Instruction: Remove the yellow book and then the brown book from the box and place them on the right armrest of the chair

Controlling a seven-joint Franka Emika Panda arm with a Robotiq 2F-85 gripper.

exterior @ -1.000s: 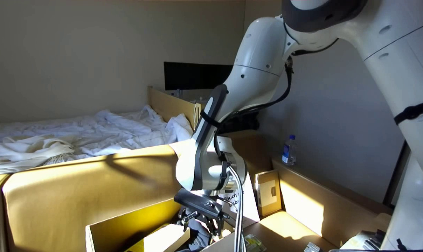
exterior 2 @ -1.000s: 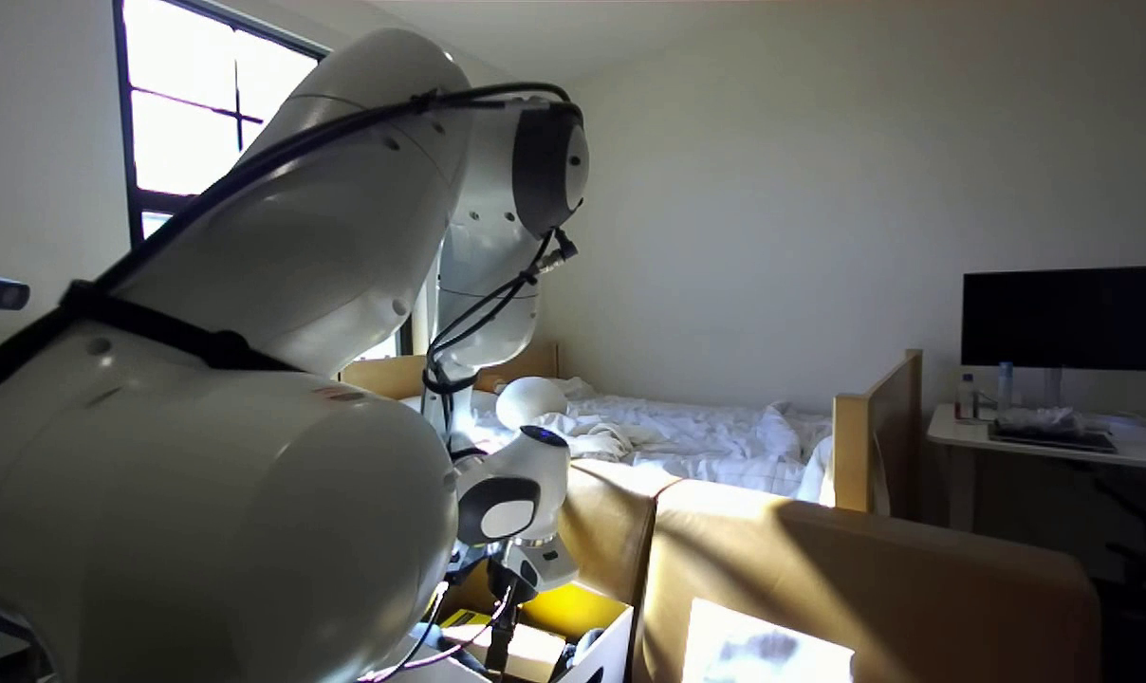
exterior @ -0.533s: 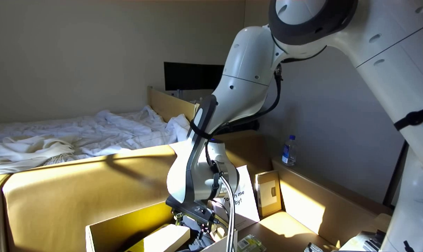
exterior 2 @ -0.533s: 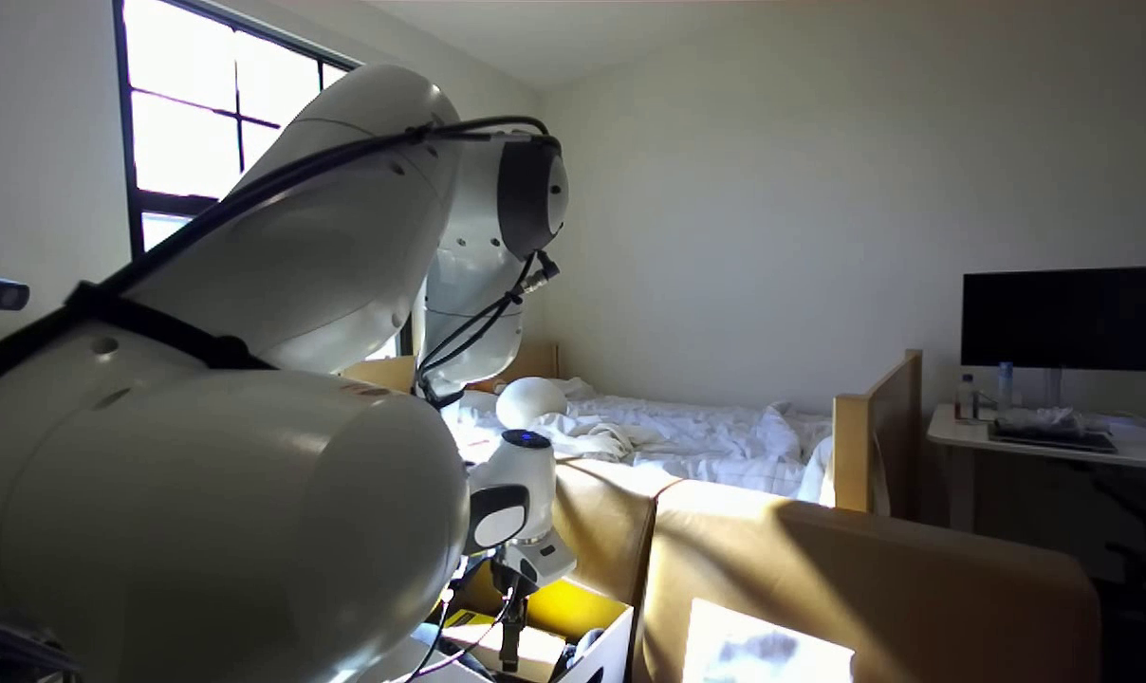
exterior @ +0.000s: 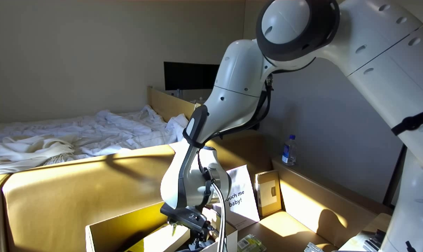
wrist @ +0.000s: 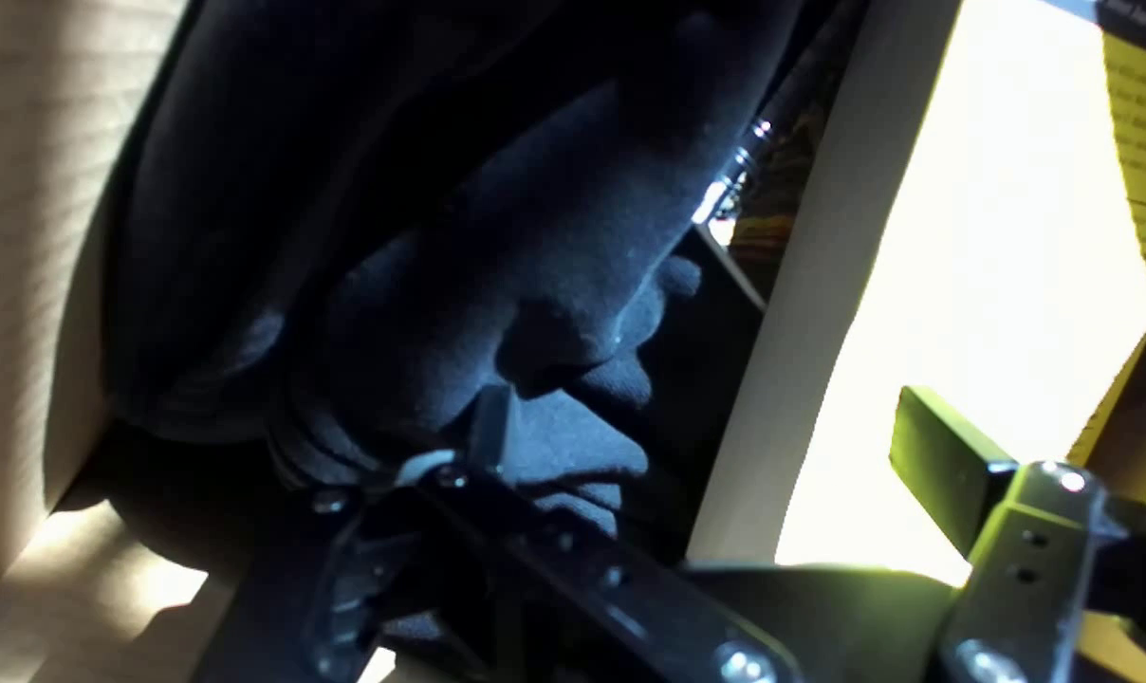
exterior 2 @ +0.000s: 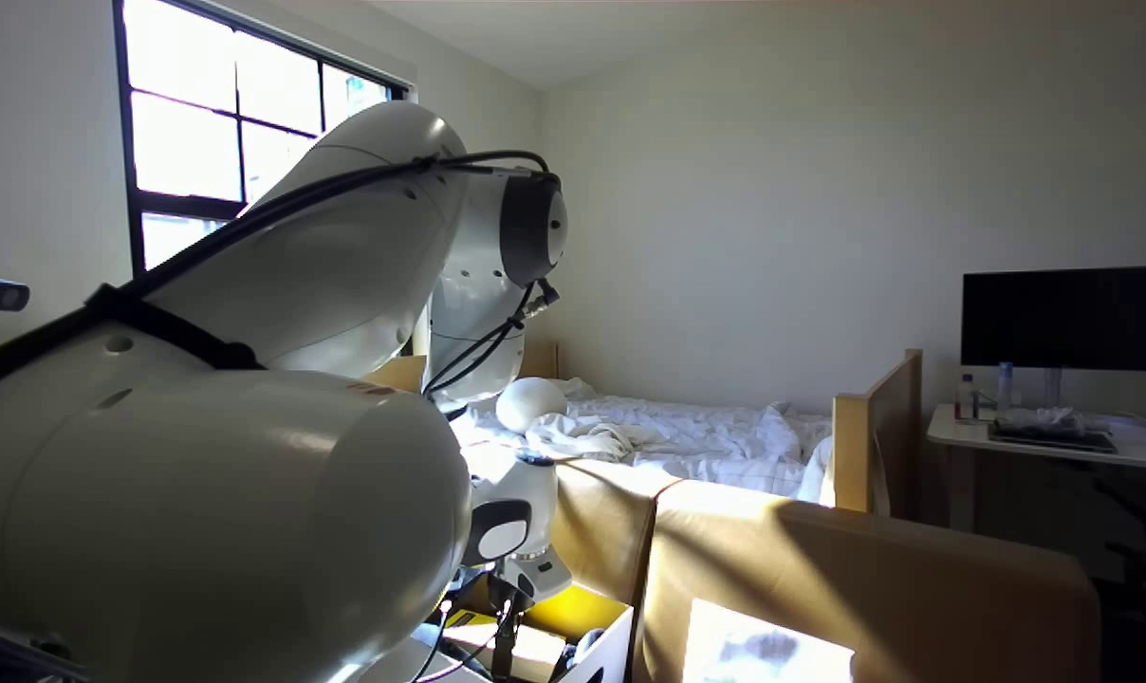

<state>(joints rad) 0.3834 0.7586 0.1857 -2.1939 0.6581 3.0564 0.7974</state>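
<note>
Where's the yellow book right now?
Inside the box; in the wrist view, the yellow book is at right, with dark cloth to its left.

arm (exterior: 237,78) bent downward, fingers (wrist: 948,470) spread apart

Hand (exterior: 187,236) over box (exterior: 125,224) | yellow book (exterior: 165,239) inside, sunlit | grip hard to make out

Rumpled white bedding (exterior: 92,131); black monitor (exterior 2: 1071,320) above a white desk (exterior 2: 970,435); blue-capped bottle (exterior: 289,150); white lettered sign (exterior: 243,201)
</note>
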